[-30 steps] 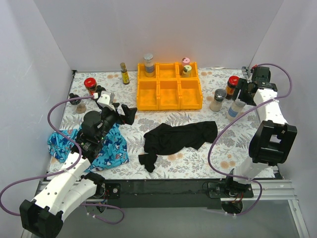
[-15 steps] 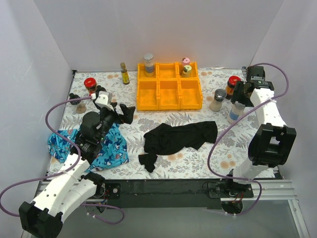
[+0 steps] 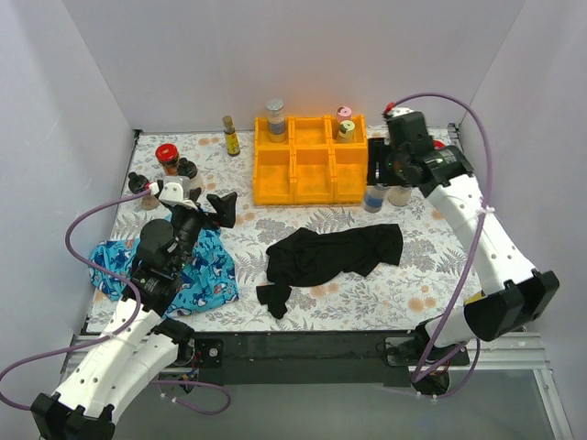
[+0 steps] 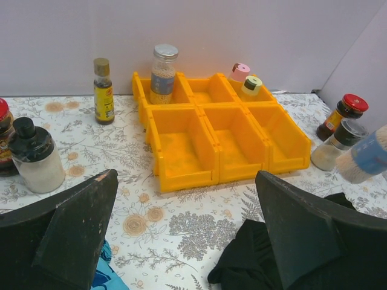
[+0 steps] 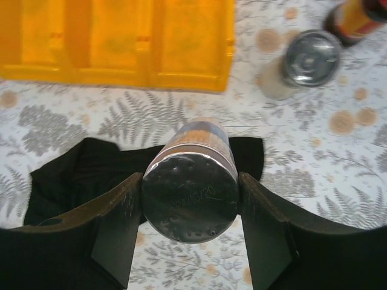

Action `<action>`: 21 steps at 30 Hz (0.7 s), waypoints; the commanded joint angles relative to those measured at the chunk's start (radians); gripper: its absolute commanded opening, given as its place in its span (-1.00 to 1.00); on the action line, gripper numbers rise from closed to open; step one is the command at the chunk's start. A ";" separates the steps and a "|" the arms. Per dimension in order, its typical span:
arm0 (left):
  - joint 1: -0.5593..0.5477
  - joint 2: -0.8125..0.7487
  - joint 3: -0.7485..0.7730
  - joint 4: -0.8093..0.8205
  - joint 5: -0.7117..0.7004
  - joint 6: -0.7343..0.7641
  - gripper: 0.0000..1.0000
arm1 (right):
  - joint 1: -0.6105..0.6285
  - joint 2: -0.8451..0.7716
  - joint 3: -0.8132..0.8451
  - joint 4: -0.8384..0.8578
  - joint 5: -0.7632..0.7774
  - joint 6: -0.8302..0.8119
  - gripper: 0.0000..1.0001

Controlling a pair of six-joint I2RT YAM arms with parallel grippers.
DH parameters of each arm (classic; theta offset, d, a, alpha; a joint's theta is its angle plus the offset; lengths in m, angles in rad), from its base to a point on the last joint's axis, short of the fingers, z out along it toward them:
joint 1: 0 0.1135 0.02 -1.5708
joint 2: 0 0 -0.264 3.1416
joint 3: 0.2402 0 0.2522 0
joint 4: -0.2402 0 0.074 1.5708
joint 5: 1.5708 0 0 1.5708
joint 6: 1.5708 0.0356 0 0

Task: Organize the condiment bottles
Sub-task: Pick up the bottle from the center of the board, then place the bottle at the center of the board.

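Observation:
My right gripper [image 3: 374,179] [image 5: 190,202] is shut on a silver-lidded clear jar with a blue label [image 3: 373,196] [image 5: 189,196], held just in front of the tray's right front corner. It shows blurred in the left wrist view [image 4: 366,160]. My left gripper [image 3: 204,203] [image 4: 186,181] is wide open and empty, facing the tray. A silver-lidded jar [image 3: 275,117], a pink-lidded jar [image 3: 344,113] and a yellow-lidded jar [image 3: 347,130] stand in the back compartments. An amber bottle [image 3: 230,136], a red-lidded jar [image 3: 167,158] and a black-capped jar [image 4: 33,160] stand at the left.
The orange six-compartment tray [image 3: 312,174] [image 4: 181,145] has bare front compartments. A second silver-lidded jar [image 5: 305,60] and a red-lidded jar [image 4: 343,115] stand to its right. A black cloth [image 3: 330,252] lies mid-table and a blue patterned cloth [image 3: 197,270] lies under my left arm.
My right arm has swung left from the table's right edge, carrying the blue-labelled jar to the tray's right front corner. My left gripper has drawn back a little.

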 commanded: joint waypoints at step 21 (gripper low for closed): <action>-0.002 -0.059 -0.020 0.020 -0.173 0.010 0.96 | 0.510 0.694 0.517 0.313 0.037 0.105 -0.31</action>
